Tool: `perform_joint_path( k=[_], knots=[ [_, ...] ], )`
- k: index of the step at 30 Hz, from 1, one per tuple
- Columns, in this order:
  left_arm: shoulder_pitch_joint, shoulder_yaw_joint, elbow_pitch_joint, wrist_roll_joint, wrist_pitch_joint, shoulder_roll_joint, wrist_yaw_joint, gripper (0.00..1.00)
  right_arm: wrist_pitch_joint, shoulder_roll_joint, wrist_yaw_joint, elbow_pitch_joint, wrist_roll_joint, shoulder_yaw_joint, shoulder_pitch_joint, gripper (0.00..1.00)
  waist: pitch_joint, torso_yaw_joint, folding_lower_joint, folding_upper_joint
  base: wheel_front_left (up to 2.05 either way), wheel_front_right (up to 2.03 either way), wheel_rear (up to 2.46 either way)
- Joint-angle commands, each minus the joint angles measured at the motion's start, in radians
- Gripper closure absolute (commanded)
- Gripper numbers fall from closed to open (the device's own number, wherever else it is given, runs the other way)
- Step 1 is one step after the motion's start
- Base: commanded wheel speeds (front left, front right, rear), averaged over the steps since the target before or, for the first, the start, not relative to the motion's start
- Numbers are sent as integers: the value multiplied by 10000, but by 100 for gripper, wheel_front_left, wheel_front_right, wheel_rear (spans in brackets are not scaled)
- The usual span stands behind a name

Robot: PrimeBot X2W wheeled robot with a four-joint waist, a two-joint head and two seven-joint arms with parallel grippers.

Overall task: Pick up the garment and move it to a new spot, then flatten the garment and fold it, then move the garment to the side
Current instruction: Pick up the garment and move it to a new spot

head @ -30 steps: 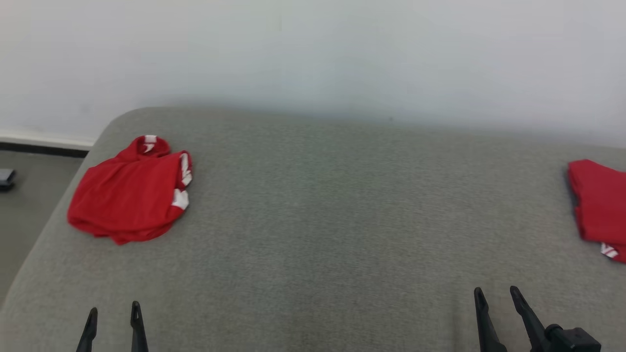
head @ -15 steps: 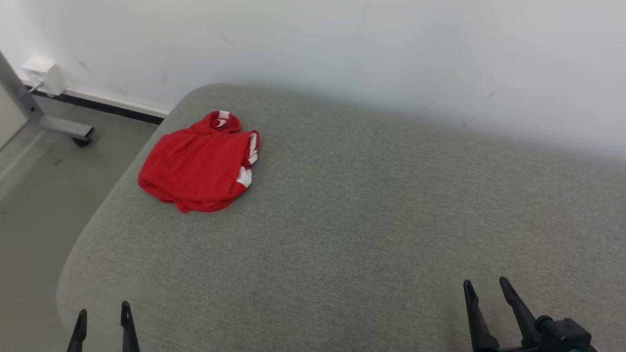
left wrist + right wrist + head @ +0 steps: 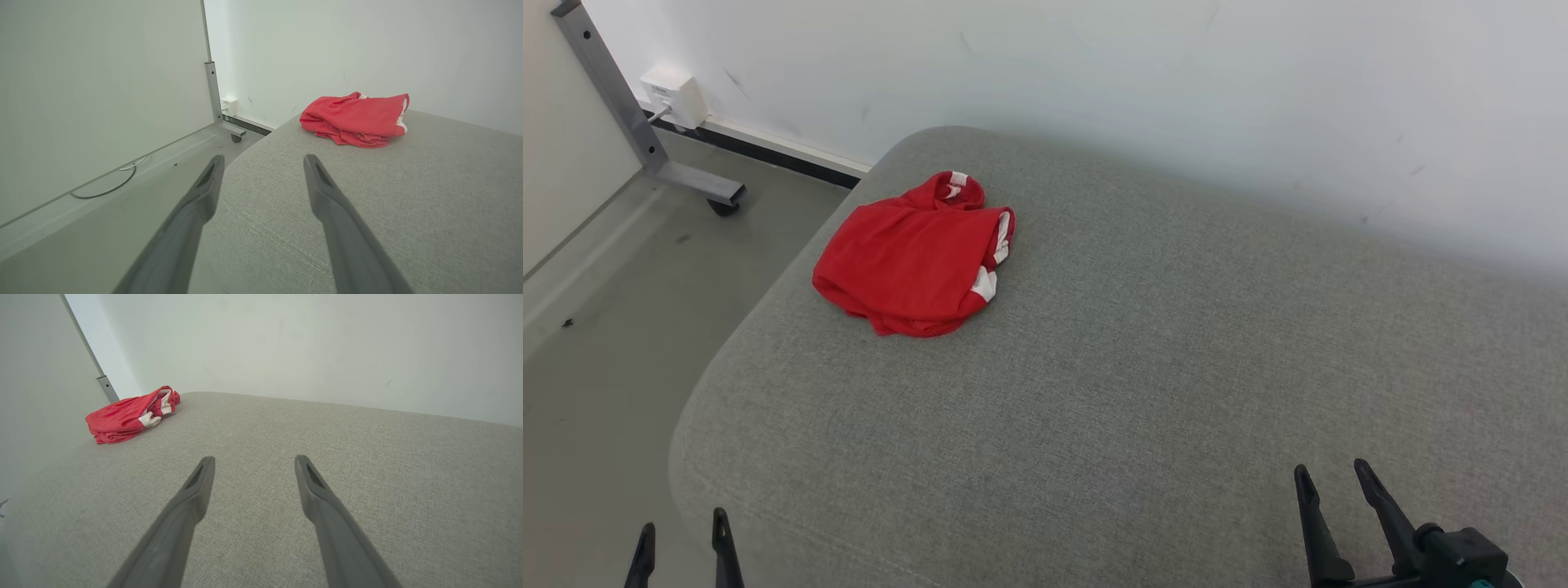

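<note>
The red garment (image 3: 915,261) lies in a loose, crumpled heap, with some white trim showing, on the far left corner of the grey cushion (image 3: 1143,376). It seems that no step of the task is done yet: the garment is not picked up, not flattened and not folded, so the whole work is left. The left gripper (image 3: 683,520) hangs at the near left corner of the cushion, well apart from the garment. Its fingers stand wide apart and hold nothing. The right gripper (image 3: 1331,466) is above the near right part of the cushion, also spread wide, empty and touching no cloth.
</note>
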Motion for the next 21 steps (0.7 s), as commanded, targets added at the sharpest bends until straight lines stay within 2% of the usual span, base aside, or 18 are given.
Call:
perform_joint_path(
  k=[1, 12, 21],
  knots=[
    [63, 78, 10, -62, -34, 15, -10, 0, 2, -22, -27, 1, -34, 33, 1, 0, -9, -29, -1, 0, 0, 0, 0],
    [-867, 193, 72, -122, -34, 180, -82, 0, 47, -223, -27, -100, -76, -98, -259, 0, 384, -608, -1, 0, 0, 0, 0],
    [-3548, 278, 572, -291, -33, 839, -223, 0, 238, -767, -27, -608, -245, -559, -897, 0, 1908, -1792, -1, 0, 0, 0, 0]
  ],
)
